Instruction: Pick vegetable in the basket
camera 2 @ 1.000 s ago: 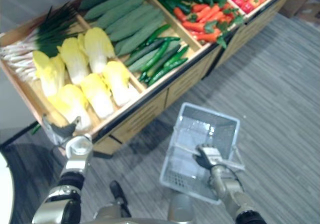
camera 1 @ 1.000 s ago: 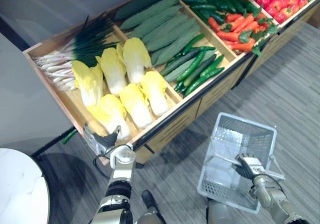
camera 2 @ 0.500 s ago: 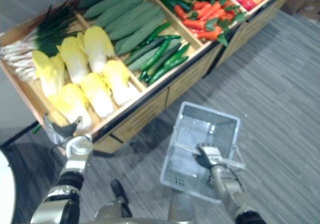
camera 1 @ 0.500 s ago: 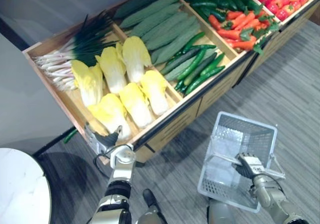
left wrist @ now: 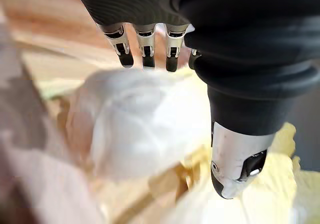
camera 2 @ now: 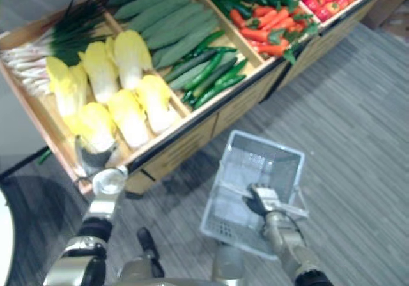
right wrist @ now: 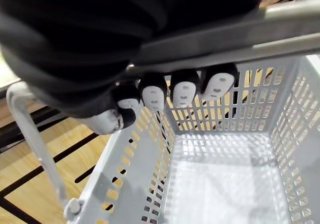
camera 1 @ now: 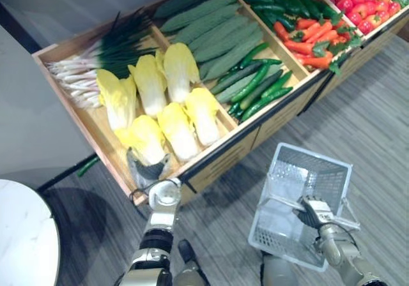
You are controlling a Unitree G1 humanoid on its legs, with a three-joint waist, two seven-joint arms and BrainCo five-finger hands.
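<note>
1. Yellow leaves and a white bottom: that is the cabbage (camera 1: pixel 146 139) closest to the robot. Its leaves are crinkly and bright. Its round white end points at the front edge of the wooden stand (camera 1: pixel 220 147).
2. It lies in the front corner of the cabbage box, on the robot's left side. It touches the other cabbages (camera 1: pixel 181 72) packed beside and behind it.
3. The left hand (camera 1: pixel 148 172) is right over the white end of the cabbage. Its fingers (left wrist: pixel 145 49) are straight and side by side, and its thumb sticks out away from them. It is not holding anything. I cannot tell if the fingertips touch the cabbage.
4. The right hand (camera 1: pixel 313 210) has its fingers curled tight round the handle (right wrist: pixel 280 29) of the basket (camera 1: pixel 316 155). The basket is pale grey with lots of little holes. It hangs over the grey floor (camera 1: pixel 377 107) in front of the stand, well apart from the cabbage.
5. Green onions lie in the cabbage box too. Other boxes hold long bumpy green vegetables (camera 1: pixel 211 30), thin green cucumbers (camera 1: pixel 255 85), carrots (camera 1: pixel 307 37) and red peppers (camera 1: pixel 361 5).
</note>
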